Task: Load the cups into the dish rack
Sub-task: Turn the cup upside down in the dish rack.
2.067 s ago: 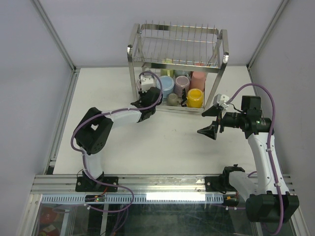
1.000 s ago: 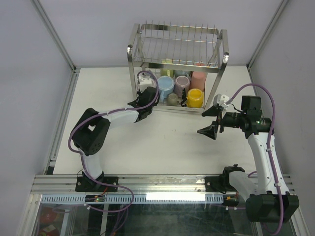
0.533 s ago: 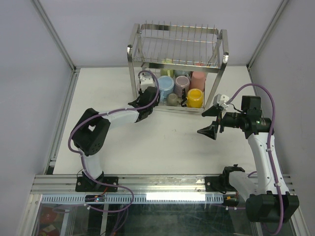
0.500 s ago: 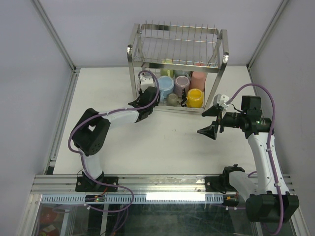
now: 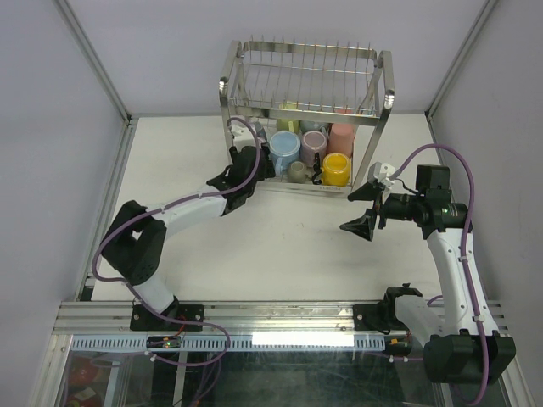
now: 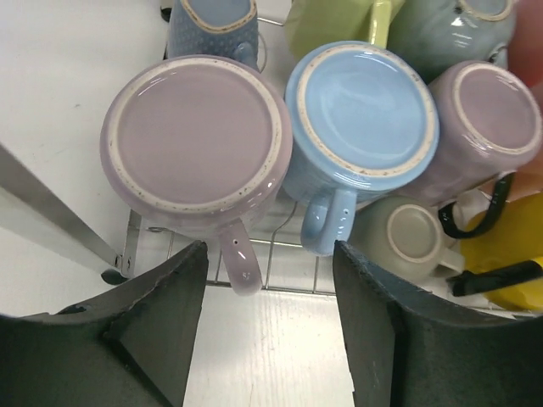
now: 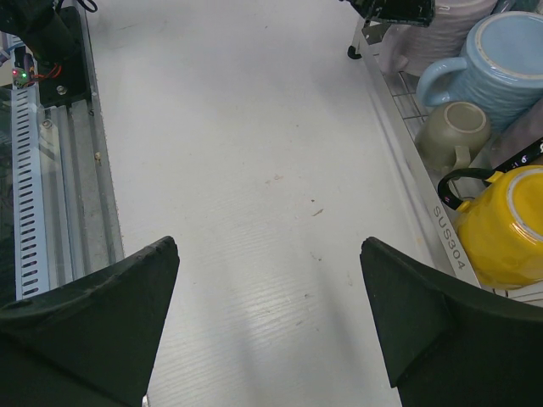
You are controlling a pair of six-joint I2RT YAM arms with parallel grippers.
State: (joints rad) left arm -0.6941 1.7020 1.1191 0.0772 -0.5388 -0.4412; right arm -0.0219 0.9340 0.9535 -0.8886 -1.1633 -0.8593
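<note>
White tabletop [image 5: 297,246] carried the dish rack [image 5: 227,85] at its far edge, upturned cups [image 5: 287,148] on its lower tier. The left arm lay stretched low toward it, the left gripper [image 6: 269,250] partly open over a mauve cup [image 6: 197,136], handle between the fingers, clear of both. The right arm was bent, the right gripper [image 7: 267,244] wide and empty above the table near the rack's right end.

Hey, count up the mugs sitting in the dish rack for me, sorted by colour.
Mauve mugs: 2
Light blue mug: 1
Grey-blue mug: 1
Green mugs: 2
Small beige mug: 1
Yellow mug: 1
Pink mug: 1
Total in view: 9
</note>
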